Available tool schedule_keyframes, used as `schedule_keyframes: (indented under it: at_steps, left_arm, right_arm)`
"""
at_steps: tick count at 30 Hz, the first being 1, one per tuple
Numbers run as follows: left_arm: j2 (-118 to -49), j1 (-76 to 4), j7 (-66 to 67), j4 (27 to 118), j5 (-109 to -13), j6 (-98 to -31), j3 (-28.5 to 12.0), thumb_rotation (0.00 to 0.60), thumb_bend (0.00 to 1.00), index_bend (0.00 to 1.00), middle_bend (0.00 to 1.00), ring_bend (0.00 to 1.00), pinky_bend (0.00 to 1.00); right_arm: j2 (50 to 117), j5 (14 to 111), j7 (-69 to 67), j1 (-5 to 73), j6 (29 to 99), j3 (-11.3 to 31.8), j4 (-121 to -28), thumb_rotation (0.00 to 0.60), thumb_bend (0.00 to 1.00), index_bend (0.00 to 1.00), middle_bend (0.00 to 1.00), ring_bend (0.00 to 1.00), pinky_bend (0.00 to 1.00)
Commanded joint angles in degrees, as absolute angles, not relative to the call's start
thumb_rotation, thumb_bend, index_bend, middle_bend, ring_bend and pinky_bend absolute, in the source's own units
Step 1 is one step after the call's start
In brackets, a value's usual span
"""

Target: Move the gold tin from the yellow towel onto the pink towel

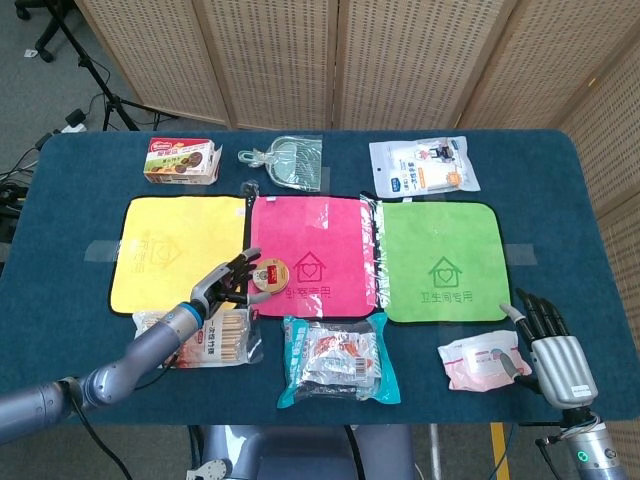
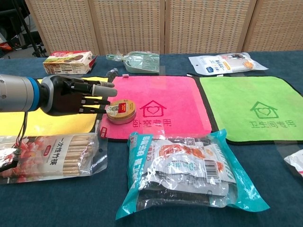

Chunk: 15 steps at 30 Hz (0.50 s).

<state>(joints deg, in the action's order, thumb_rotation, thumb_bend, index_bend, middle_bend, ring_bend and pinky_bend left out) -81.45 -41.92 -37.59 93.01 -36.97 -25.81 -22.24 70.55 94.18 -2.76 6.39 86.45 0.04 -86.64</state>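
Note:
The round gold tin (image 1: 269, 274) (image 2: 120, 110) sits on the lower left part of the pink towel (image 1: 318, 225) (image 2: 161, 90), just inside its left edge. My left hand (image 1: 225, 283) (image 2: 71, 94) lies to the tin's left over the seam with the yellow towel (image 1: 170, 245) (image 2: 52, 123). Its fingers are stretched out and spread, with the fingertips (image 2: 106, 92) touching the tin's side rather than wrapped around it. Down at the front right, my right hand (image 1: 555, 355) hovers above the table with fingers spread and nothing in it; only the head view shows it.
A chopstick pack (image 1: 200, 338) (image 2: 47, 153) lies under my left forearm. A teal snack bag (image 1: 330, 360) (image 2: 184, 170) sits in front of the pink towel. A green towel (image 1: 435, 260), a pink-white pack (image 1: 480, 362), a biscuit box (image 1: 182, 162), a dustpan (image 1: 290, 160) and a white pouch (image 1: 422, 165) surround them.

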Motion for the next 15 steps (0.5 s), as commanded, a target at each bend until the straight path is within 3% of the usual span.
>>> schedule_keyframes:
  at_steps: [1, 15]
  left_arm:
    - [-82.04, -42.69, -37.02, 92.84, -36.4, -26.12, -22.07, 0.6, 0.21, 0.06, 0.0, 0.0, 0.0]
    - [-84.92, -46.98, -34.15, 92.27, -33.44, -27.22, -21.43, 0.6, 0.21, 0.06, 0.0, 0.0, 0.0]
  right_arm:
    - [70.56, 94.19, -2.8, 6.41, 86.37, 0.0, -86.62, 0.6, 0.36, 0.15, 0.0, 0.0, 0.07]
    - [70.68, 94.51, -2.76, 6.53, 86.16, -0.19, -86.56, 0.6, 0.36, 0.15, 0.0, 0.0, 0.07]
